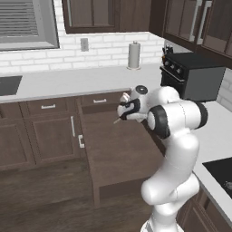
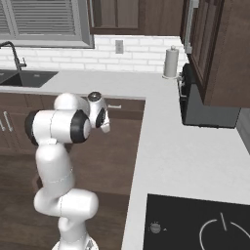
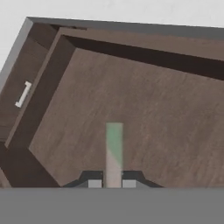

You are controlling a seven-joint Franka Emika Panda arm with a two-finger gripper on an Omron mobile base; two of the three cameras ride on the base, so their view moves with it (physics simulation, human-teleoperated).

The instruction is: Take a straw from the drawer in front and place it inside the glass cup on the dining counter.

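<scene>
Claw [image 3: 112,183] clamped on the straw [image 3: 113,148], up over the open drawer [image 1: 120,154]. Towel roll [image 1: 134,55] and black oven [image 1: 192,74] back on the bench [image 1: 68,81], well clear.

I find no text, label, brand or number to read anywhere here; the cooktop [image 2: 195,224] beside me carries only pale line markings, no letters or digits.
</scene>
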